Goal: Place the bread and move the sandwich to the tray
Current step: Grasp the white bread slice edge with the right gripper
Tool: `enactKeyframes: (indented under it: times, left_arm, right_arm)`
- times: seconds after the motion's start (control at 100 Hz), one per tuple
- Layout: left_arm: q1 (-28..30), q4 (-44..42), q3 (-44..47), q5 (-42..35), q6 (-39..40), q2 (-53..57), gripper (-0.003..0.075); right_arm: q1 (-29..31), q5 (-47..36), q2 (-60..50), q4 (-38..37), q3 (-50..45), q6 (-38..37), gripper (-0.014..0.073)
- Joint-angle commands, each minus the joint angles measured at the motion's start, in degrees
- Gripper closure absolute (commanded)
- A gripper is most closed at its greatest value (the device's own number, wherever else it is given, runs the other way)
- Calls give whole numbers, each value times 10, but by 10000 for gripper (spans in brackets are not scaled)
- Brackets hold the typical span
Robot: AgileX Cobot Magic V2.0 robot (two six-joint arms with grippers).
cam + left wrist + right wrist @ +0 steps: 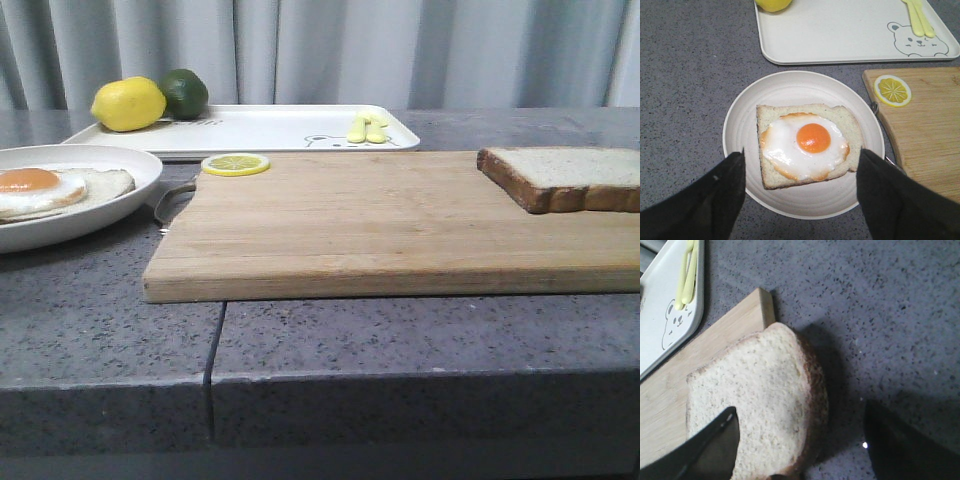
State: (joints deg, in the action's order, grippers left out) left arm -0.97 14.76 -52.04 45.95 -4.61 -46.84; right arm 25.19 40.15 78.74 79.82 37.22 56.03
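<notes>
The sandwich (45,190) is one bread slice with a fried egg on top, on a round white plate (120,200) at the left. In the left wrist view the egg (807,142) sits on the plate (790,90), and my open, empty left gripper (801,172) hovers over the plate's near side. The loose bread (565,177) lies on the cutting board's right end. In the right wrist view my open right gripper (800,440) straddles the crust edge of the bread (755,395) from above. The white tray (270,128) with the bear drawing stands at the back.
A wooden cutting board (370,225) fills the middle, with a lemon slice (235,164) at its far left corner. A lemon (128,103), an avocado (185,92) and yellow utensils (366,128) lie on the tray. The grey counter's front edge is near.
</notes>
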Motion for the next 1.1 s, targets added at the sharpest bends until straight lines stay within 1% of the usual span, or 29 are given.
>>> enactKeyframes:
  times: [0.0, 0.18, 0.48, 0.65, 1.09]
  left_arm:
    - [0, 12, -21, -32, 2, 0, 283]
    - [0, 12, -21, -32, 2, 0, 283]
    - [0, 12, -21, -32, 2, 0, 282]
    - [0, 12, -21, -32, 2, 0, 283]
    - [0, 12, -21, -33, 2, 0, 283]
  right_arm:
    - [4, 28, -1, 33, 17, 13, 67]
    - [4, 54, 17, 47, 18, 23, 67]
    - [3, 65, 23, 49, 20, 23, 67]
    - [3, 91, 35, 54, 28, 23, 67]
    - [3, 101, 72, 60, 29, 23, 67]
